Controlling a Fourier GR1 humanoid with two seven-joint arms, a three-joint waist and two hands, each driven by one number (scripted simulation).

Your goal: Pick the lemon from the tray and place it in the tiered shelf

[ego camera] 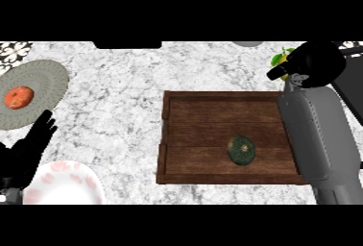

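A: Lemon (281,59) was off the tray (212,120), up at far right, right hand (312,60) curled round it. Held high past the tray's back corner, presumably for the carry to the shelf (351,91), whose dark edge showed at right.

B: Left hand (32,141)?

A: Resting at the left edge, fingers straight, holding nothing.

B: Surface?

A: Grey-white marble counter (120,110). Green avocado (242,150) in the tray; grey plate (42,81) with a red fruit (19,97); pink-patterned plate (67,185) at near left.

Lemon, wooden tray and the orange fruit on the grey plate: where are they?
lemon (279,59), head view: yellow side showing left of the right hand (315,60).
wooden tray (212,117), head view: bare floor.
orange fruit (19,97), head view: its middle.
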